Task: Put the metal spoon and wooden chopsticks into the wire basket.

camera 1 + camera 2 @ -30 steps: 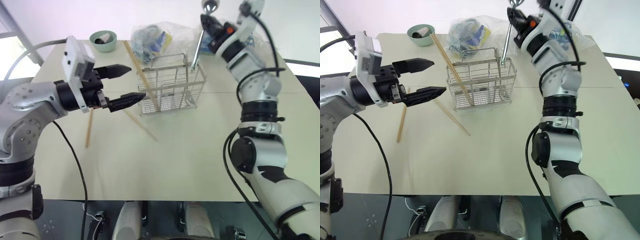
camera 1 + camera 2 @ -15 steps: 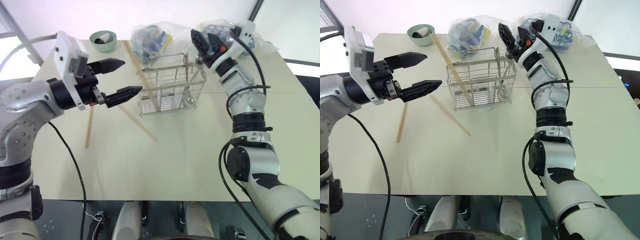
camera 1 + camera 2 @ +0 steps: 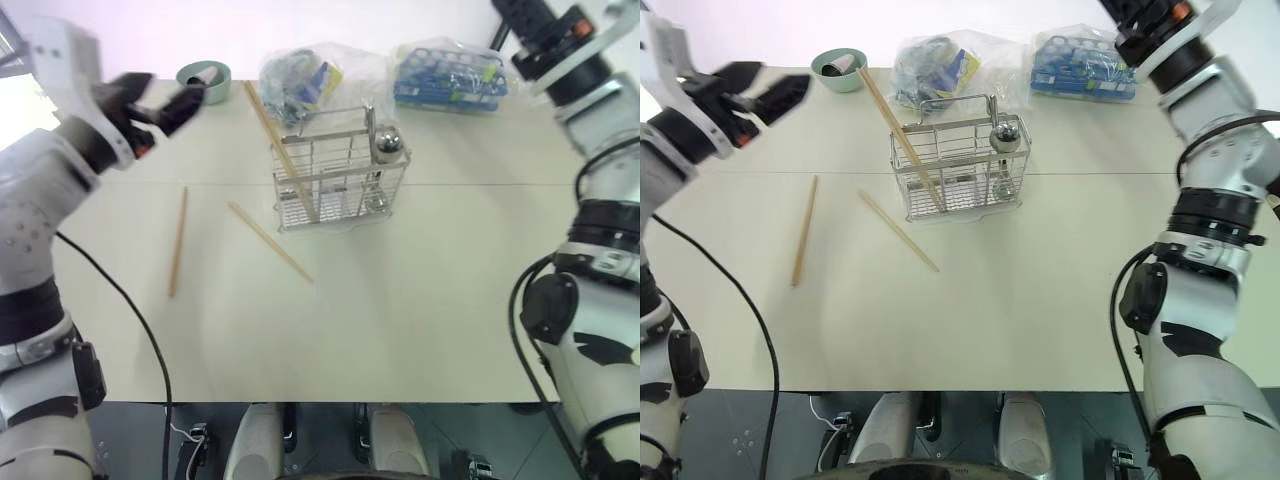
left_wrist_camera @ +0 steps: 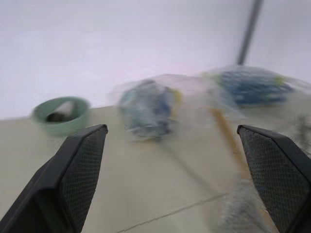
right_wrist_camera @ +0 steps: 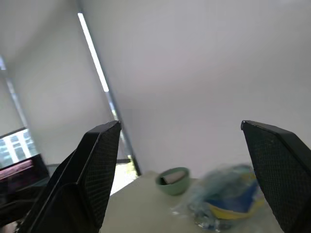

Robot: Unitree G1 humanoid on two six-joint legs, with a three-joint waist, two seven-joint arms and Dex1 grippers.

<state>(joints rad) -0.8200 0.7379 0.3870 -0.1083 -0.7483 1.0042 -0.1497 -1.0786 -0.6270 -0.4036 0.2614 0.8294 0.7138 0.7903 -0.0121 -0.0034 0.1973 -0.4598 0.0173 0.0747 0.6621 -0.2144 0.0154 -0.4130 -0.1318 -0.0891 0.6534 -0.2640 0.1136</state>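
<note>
Now, from my head cameras, I see the wire basket (image 3: 958, 170) standing mid-table with the metal spoon (image 3: 1004, 138) upright in its right end, bowl up above the rim. Two of the wooden chopsticks (image 3: 902, 135) lean inside the basket's left end, their tops slanting toward the green bowl (image 3: 839, 70). Two more lie flat on the table (image 3: 1040, 300) left of the basket: one (image 3: 899, 231) just beside it, another (image 3: 804, 243) farther left.

The left gripper (image 3: 748, 95) hangs high at the table's far left, fingers spread and empty. Its wrist view adds the crumpled plastic bag (image 4: 148, 108) and the bowl between those parted fingers (image 4: 80, 167).

The right wrist view shows the right gripper (image 5: 187, 160), fingers wide apart, holding nothing, aimed at the wall above the bowl.
</note>
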